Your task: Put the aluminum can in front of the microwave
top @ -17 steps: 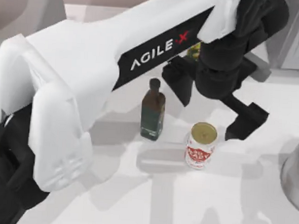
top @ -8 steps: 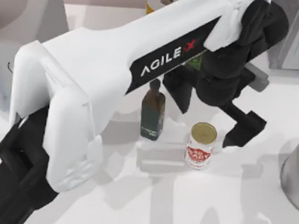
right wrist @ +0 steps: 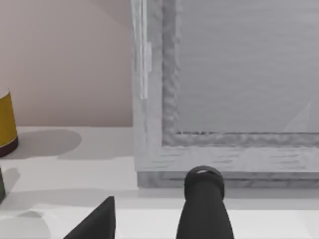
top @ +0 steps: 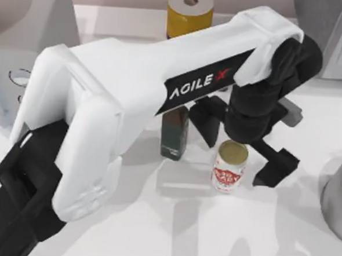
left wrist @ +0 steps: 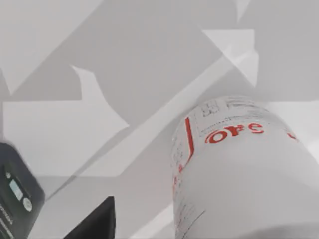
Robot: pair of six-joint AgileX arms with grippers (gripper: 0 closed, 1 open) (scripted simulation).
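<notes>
Left arm (top: 132, 96) spanned the table diagonally, biggest thing in the top view. Microwave (top: 16, 54) sat well left of the can, pale grey, dials partly cut off. Yellow canister (top: 189, 13) stood behind the can at the back; dark green bottle (top: 174, 131) just left of the can. Aluminum can (top: 229, 166) stood upright, long axis vertical, gold top up. Left gripper (top: 239, 152) was already down at it, fingers spread wide, one finger on each side, not touching yet. Can stood between the open fingers, so closing on it looked next. Left arm was clearly the nearer one. Right gripper (right wrist: 149, 219): parked near a grey appliance (right wrist: 224, 84), finger state unclear.
</notes>
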